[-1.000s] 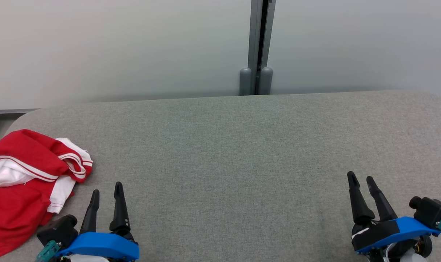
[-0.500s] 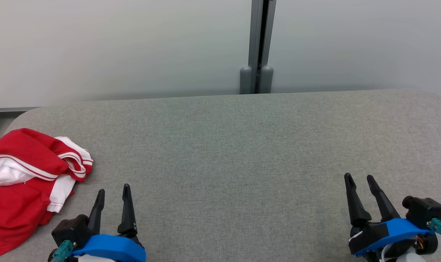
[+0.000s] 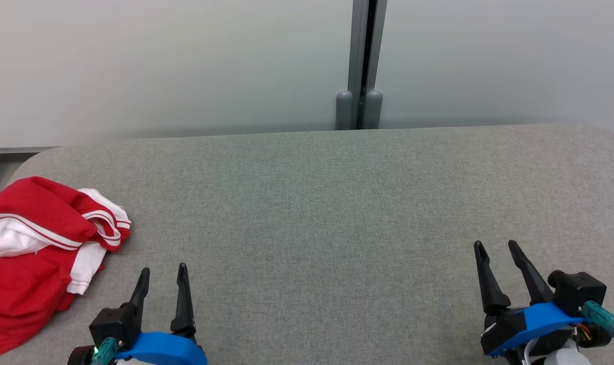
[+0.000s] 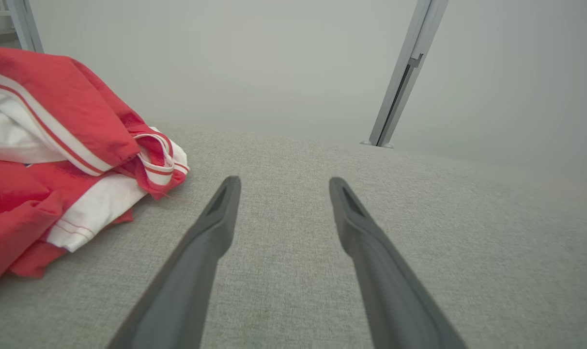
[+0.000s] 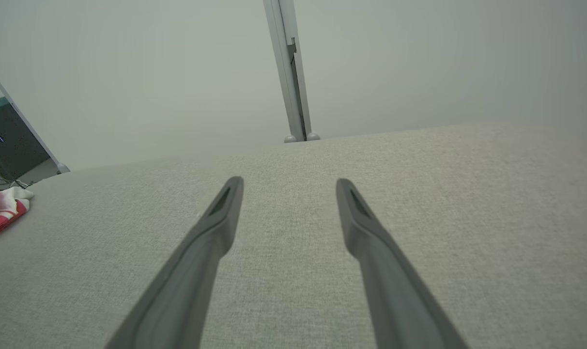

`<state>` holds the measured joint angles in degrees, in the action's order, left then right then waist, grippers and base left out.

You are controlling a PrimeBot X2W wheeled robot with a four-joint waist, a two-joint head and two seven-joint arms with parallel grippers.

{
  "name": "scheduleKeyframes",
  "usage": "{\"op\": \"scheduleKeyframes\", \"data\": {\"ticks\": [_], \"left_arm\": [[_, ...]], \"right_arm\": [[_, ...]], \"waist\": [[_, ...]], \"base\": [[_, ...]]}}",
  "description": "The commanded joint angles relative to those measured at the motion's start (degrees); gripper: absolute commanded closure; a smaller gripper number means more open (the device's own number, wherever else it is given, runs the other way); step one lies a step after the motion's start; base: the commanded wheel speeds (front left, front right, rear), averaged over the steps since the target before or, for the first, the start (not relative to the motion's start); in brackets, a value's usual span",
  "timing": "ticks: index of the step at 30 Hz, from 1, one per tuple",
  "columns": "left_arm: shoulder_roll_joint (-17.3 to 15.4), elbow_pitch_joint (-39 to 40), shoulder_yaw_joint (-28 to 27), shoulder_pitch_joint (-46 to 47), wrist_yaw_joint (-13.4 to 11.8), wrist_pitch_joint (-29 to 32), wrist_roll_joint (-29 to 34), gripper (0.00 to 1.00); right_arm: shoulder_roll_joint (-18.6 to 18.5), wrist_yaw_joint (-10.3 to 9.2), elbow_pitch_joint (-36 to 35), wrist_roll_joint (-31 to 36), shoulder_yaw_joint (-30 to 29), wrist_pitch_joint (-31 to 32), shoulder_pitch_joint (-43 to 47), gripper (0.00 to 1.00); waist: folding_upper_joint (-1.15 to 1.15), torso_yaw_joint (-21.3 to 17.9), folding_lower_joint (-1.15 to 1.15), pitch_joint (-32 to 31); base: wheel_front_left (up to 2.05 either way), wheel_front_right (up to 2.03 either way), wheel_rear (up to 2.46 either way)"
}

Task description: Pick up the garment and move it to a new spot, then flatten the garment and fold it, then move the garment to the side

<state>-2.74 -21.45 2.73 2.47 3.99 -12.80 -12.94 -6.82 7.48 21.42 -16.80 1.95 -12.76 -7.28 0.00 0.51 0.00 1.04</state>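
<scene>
Hanging low at the near edge, the left claw [image 3: 163,268] and the right claw [image 3: 495,244] are each keeping their fingers apart and gripping nothing. Both are pointing away over the fabric top, which reads as a ready pose before any reach. Behind everything, a pale wall [image 3: 185,66] is running along the far side, split by a grey post [image 3: 361,50]. Below it, the grey surface [image 3: 312,203] is stretching wide between the two arms, likely giving room for spreading and folding. The garment [image 3: 33,243], red with white panels and stripes, is lying crumpled at the surface's left end and partly running off the head view's edge, so no part of the task seems begun. It is sitting just beside the left claw and well apart from the right, making the left arm the likelier one to reach. Smallest, a striped cuff [image 3: 112,228] is curling up on the heap's right side, nearest the left fingers, offering a raised fold for pinching.
</scene>
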Motion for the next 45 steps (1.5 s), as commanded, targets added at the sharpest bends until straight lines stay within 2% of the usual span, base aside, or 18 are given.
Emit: {"op": "scheduleKeyframes", "data": {"ticks": [1,20,33,39,45], "left_arm": [[-0.22,0.03,0.18,0.68,-0.26,-0.49,0.81,0.00],[-0.22,-2.88,0.33,0.40,-3.07,-2.46,5.10,0.00],[-0.20,-2.91,0.88,0.00,-3.44,-2.47,3.93,0.00],[-0.19,-2.37,1.20,0.19,-3.91,-2.47,3.41,0.00],[-0.21,-2.67,1.89,0.17,-4.48,-2.47,2.61,0.00]], "right_arm": [[0.08,0.02,0.12,0.77,-0.27,-0.55,-1.07,0.00],[1.87,0.02,4.29,10.20,-3.53,-2.51,-0.50,0.00],[2.26,0.02,4.70,10.10,-4.46,-2.52,-0.03,0.00],[1.88,0.02,4.06,10.17,-3.18,-2.49,0.12,0.00],[1.23,0.02,3.36,9.01,-0.75,-2.47,-0.79,0.00]], "waist": [[0.00,0.01,0.00,0.00],[0.00,0.39,0.00,-0.07],[0.00,0.68,0.00,-0.06],[0.00,3.68,0.00,1.04],[0.00,10.07,0.00,3.35]], "base": [[0.00,0.00,0.00],[0.00,0.00,0.00],[0.00,0.00,0.00],[0.00,0.00,0.00],[0.00,0.00,0.00]]}}
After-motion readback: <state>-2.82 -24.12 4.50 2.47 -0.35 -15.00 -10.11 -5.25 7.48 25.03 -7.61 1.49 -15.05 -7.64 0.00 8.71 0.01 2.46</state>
